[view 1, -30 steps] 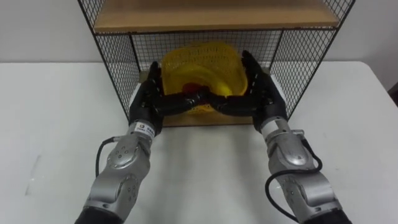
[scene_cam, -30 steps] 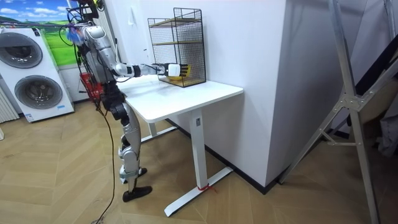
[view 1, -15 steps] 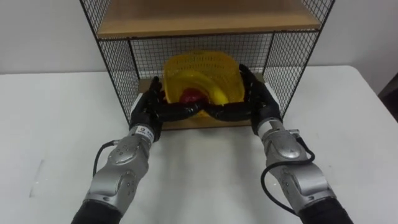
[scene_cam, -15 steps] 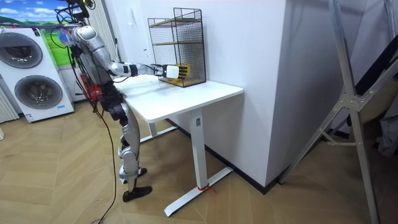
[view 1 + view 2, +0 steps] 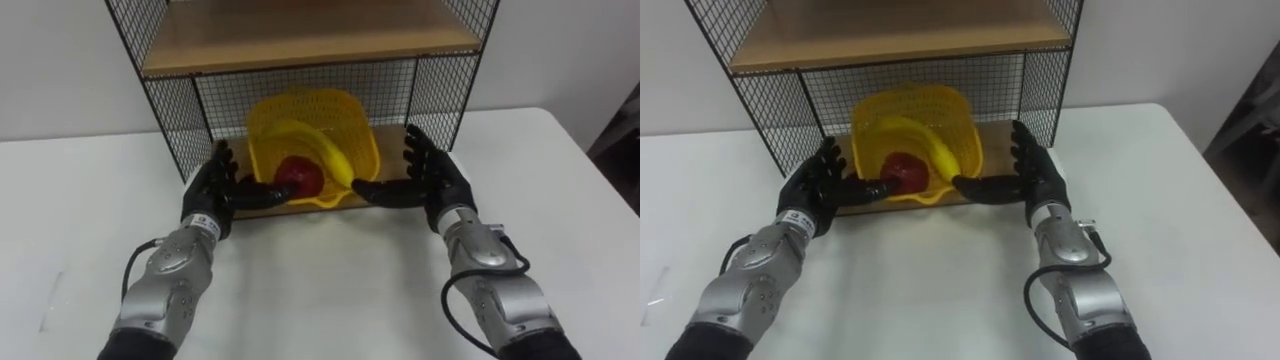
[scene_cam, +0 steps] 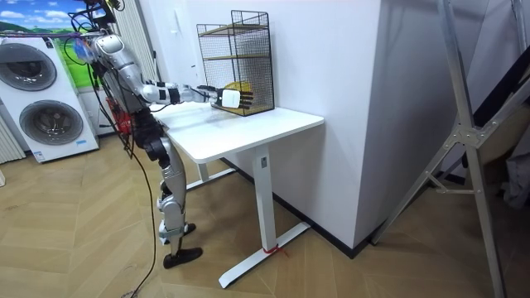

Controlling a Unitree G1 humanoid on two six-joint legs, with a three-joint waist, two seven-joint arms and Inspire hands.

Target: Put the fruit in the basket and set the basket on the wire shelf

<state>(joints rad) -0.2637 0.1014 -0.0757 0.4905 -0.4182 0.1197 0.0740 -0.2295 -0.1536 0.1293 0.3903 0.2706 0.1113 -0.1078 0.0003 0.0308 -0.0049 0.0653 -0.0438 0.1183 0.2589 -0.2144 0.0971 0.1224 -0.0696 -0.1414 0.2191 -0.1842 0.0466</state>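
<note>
L robot hand (image 5: 210,190) & R robot hand (image 5: 430,180) splayed beside basket (image 5: 330,110) on wire shelf (image 5: 165,110)

Wire shelf (image 5: 300,35), lower board: yellow basket (image 5: 312,108) holding red apple (image 5: 299,175) and banana (image 5: 330,150). My left robot hand (image 5: 213,188) and right robot hand (image 5: 432,180), fingers straight, flank it above the white worktop (image 5: 320,280).
</note>
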